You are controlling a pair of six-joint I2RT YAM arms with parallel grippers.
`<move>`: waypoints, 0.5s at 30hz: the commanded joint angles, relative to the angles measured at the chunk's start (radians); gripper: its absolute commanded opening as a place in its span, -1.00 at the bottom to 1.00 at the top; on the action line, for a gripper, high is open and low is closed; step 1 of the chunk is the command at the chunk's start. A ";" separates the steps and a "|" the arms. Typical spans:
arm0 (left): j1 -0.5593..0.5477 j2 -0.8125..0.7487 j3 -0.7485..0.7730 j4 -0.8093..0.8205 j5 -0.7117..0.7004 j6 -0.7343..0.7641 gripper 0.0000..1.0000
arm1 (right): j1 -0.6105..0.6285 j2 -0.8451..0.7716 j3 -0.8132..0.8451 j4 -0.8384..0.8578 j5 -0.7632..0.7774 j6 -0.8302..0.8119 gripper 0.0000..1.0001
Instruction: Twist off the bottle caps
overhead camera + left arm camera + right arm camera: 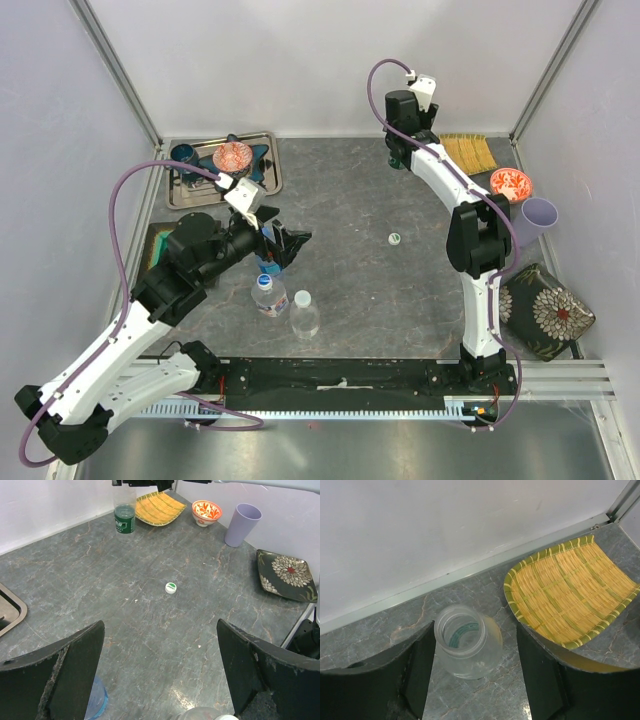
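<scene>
The greenish bottle (pixel 465 650) stands uncapped at the back, next to the bamboo tray. It is between the fingers of my right gripper (pixel 475 682), which is open around it without touching it. It also shows in the left wrist view (pixel 124 512). Its cap (pixel 395 238) lies loose mid-table. My left gripper (pixel 288 245) is open and empty, over the blue-tinted bottle (pixel 266 263). The labelled bottle (pixel 268 295) and the plain clear bottle (pixel 305 315) stand capped just in front of it. The left wrist view shows the blue bottle (pixel 97 700) by the left finger.
A metal tray (pixel 268 178) with a red bowl (pixel 232 156) sits at the back left. The bamboo tray (pixel 468 152), a patterned bowl (pixel 511 183), a lilac cup (pixel 538 215) and a floral plate (pixel 545 310) line the right side.
</scene>
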 commanded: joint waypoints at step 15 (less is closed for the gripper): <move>-0.001 -0.001 -0.012 0.033 0.012 0.000 0.99 | -0.007 -0.017 0.043 0.000 -0.040 0.020 0.63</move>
